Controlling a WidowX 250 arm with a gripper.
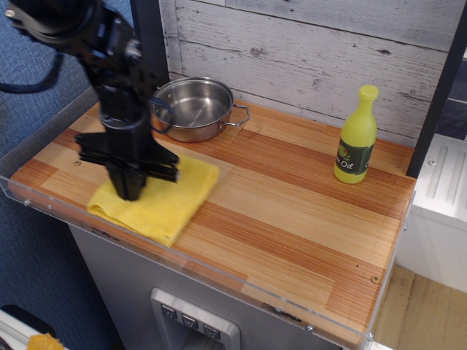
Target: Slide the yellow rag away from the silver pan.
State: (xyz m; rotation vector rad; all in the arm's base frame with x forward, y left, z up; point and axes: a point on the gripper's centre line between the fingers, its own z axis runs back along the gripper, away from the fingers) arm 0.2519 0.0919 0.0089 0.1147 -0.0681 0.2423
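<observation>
Near the counter's front-left edge: one yellow rag (164, 200), flat. One gripper (131, 191) stands on its left part, tip pressed into the cloth; jaw spread cannot be told. One silver pan (193, 108) at the rag's 12 o'clock, just apart. One yellow oil bottle (355, 135) upright, 2 o'clock, well apart.

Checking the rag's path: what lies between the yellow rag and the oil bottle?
Only bare wooden countertop between the yellow rag and the oil bottle, seen in the single overhead view.

The pincer (131, 191) hides part of the yellow rag (164, 200); its jaws are indistinct.
</observation>
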